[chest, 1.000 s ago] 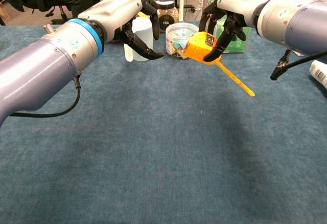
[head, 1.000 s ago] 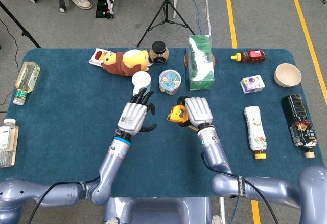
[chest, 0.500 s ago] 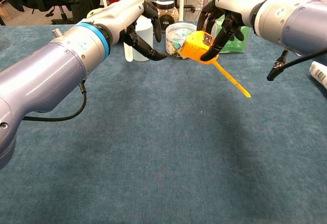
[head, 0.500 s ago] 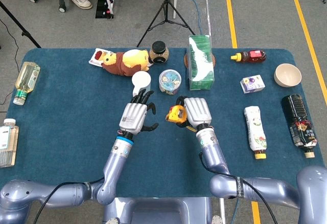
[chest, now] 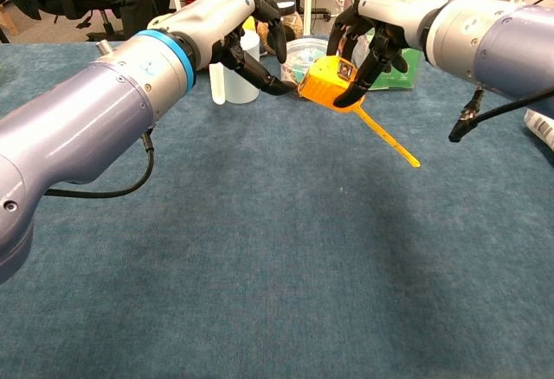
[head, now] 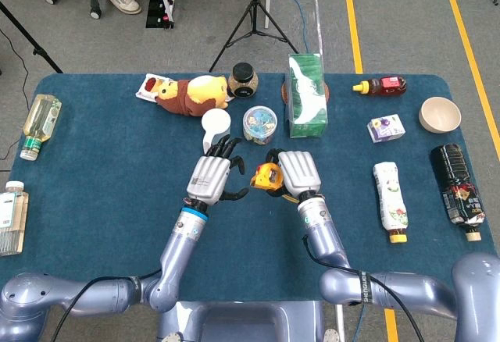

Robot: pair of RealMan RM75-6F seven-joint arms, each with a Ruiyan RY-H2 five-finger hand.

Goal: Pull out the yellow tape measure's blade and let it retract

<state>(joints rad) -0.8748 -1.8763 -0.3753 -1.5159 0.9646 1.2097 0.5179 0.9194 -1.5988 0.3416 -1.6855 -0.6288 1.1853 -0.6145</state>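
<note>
The right hand (chest: 374,28) grips the one yellow tape (chest: 327,82) above mid-table (chest: 260,249), one strip dangling. The left hand (chest: 247,37), fingers spread, possibly touches its near edge.

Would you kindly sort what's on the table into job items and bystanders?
Job: yellow tape measure with its blade partly out, held by right hand; left hand reaching beside it.
Bystanders: plush toy, green carton, white cup, beige bowl, black bottle.
</note>
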